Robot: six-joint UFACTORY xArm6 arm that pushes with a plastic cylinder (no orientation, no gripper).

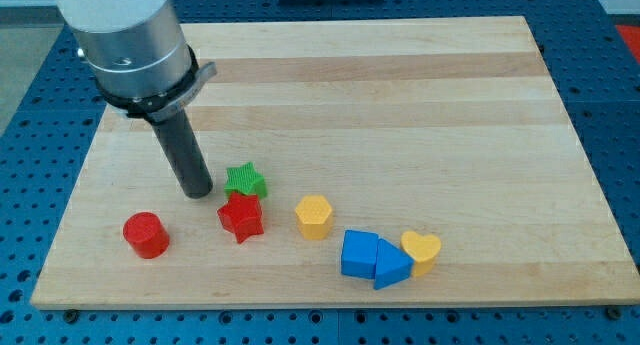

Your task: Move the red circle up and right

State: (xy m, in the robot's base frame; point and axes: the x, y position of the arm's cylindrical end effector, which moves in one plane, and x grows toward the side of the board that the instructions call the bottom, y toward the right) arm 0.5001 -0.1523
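Observation:
The red circle [146, 234] is a short red cylinder near the board's lower left. My tip [198, 193] rests on the board above and to the right of it, with a gap between them. The tip stands just left of the green star [245, 180], close to it. A red star [241, 217] lies right below the green star, to the tip's lower right.
A yellow hexagon [314, 216] lies right of the red star. Further right, a blue cube [359, 253], a blue triangle [391, 266] and a yellow heart [422, 250] cluster together near the bottom edge of the wooden board [400, 95].

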